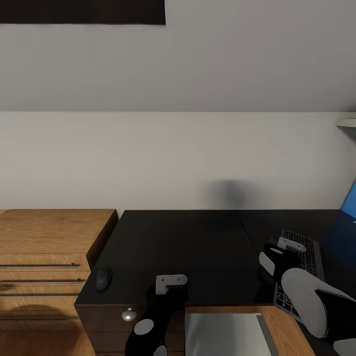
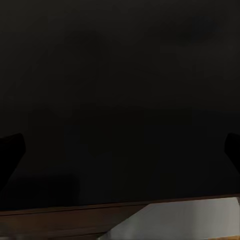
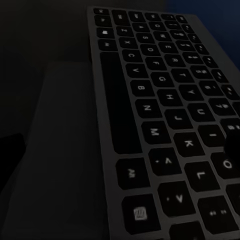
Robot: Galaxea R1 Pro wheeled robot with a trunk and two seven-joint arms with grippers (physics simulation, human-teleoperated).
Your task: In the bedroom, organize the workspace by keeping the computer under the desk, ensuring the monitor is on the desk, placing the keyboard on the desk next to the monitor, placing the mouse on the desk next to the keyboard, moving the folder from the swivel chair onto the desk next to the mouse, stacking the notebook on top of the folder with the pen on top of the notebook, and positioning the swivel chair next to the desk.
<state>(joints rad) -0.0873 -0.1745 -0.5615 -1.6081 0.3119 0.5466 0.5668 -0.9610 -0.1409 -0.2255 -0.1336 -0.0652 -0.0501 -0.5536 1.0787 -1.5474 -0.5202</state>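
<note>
Keyboard (image 1: 298, 269) and mouse (image 1: 103, 279) on table (image 1: 188, 247), well apart; right claw (image 1: 283, 245) probably gripping keyboard, can't tell.

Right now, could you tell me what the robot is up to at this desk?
The robot faces the black desk. Its right gripper is at the keyboard, which lies at the desk's right end with its near end past the front edge; whether the fingers are closed on it cannot be told. The left gripper hovers open over bare desktop near the front edge, holding nothing. The mouse sits at the desk's left front corner, beside the oak dresser.
</note>
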